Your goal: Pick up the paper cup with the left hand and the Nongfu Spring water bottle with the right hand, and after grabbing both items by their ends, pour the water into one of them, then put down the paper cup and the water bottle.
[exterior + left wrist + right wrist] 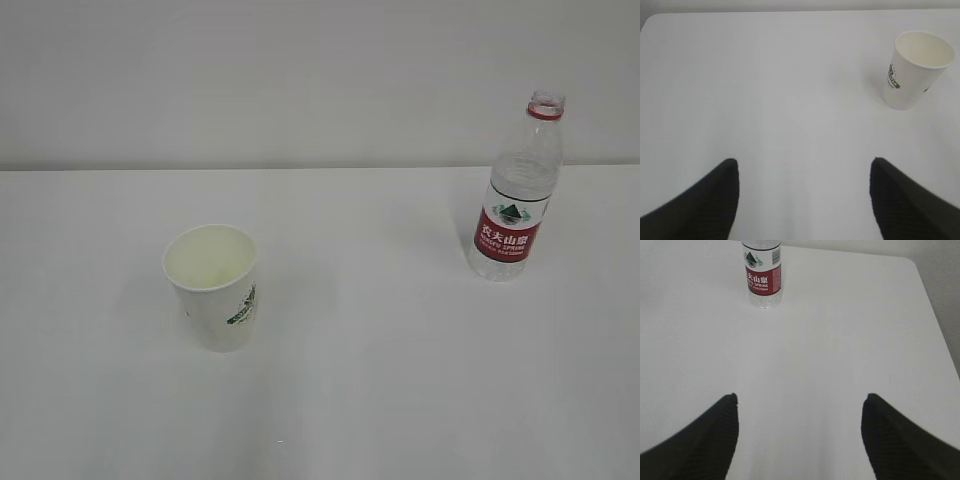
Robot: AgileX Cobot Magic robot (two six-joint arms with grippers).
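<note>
The white paper cup (215, 288) with green lettering stands upright on the left half of the table; in the left wrist view the paper cup (916, 70) is far off at the upper right. My left gripper (804, 167) is open over bare table, nothing between its black fingers. The Nongfu Spring water bottle (517, 193), uncapped with a red neck ring and red label, stands upright at the back right. In the right wrist view the bottle (762, 274) stands far ahead, left of centre. My right gripper (800, 402) is open and empty. I cannot make out water in the cup. Neither arm shows in the exterior view.
The white table (400, 380) runs back to a pale wall (300, 80). Its rounded far corner and right edge (935, 320) show in the right wrist view. The table's far left corner (652, 20) shows in the left wrist view.
</note>
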